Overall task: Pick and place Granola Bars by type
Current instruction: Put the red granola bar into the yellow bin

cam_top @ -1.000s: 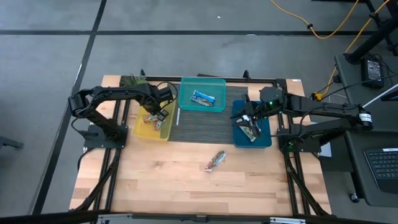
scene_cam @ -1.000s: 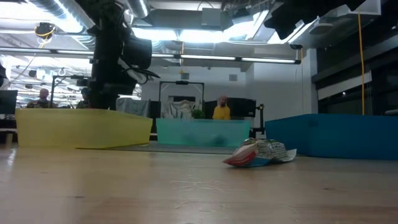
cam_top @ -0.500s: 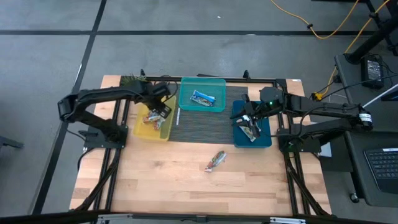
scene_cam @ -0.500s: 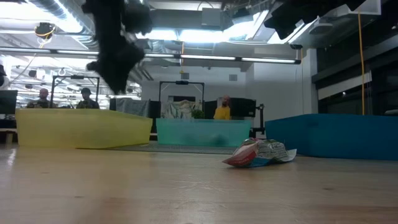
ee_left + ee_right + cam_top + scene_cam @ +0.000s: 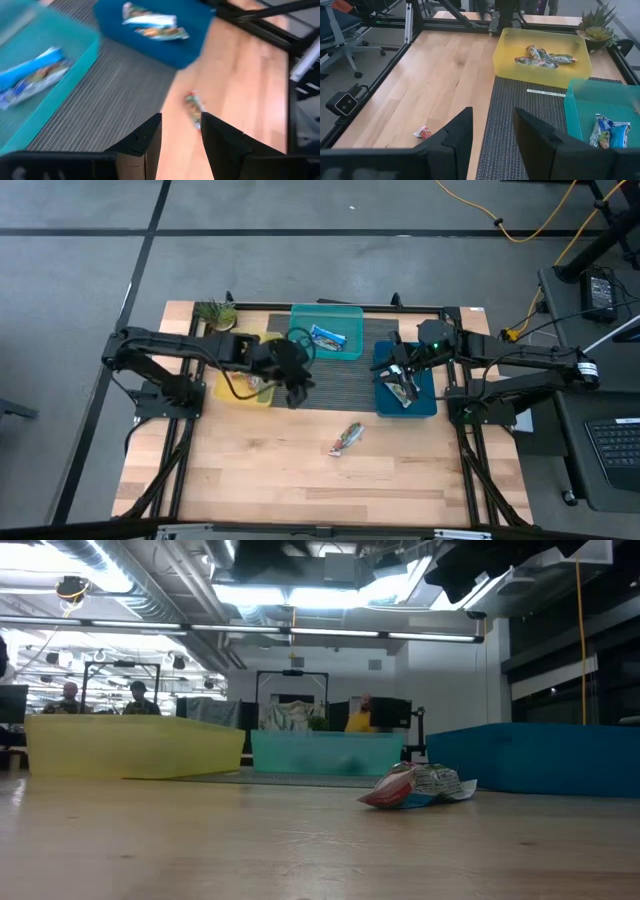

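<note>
One granola bar [image 5: 345, 438] with a reddish, white and green wrapper lies flat on the bare wood; it also shows in the low view [image 5: 415, 787] and both wrist views [image 5: 194, 107] [image 5: 422, 132]. My left gripper [image 5: 295, 383] hangs over the grey mat, open and empty [image 5: 181, 125], beyond the bar toward the far left. My right gripper [image 5: 400, 370] is open and empty [image 5: 492, 125] over the blue bin [image 5: 425, 405]. Bars lie in the yellow bin [image 5: 542, 55], the teal bin [image 5: 325, 337] and the blue bin [image 5: 152, 27].
The yellow bin [image 5: 232, 392], the teal bin [image 5: 350, 315] and the blue bin stand around a grey mat [image 5: 335, 385] at the table's far side. A potted plant [image 5: 215, 312] is at the far left corner. Bare wood lies around the loose bar. People show in the room behind [image 5: 355, 718].
My left gripper has risen out of the yellow bin and swung toward the table's right, over the grey mat, nearer the loose bar; it has moved up to the top edge of the low view. The loose bar has stayed where it was.
</note>
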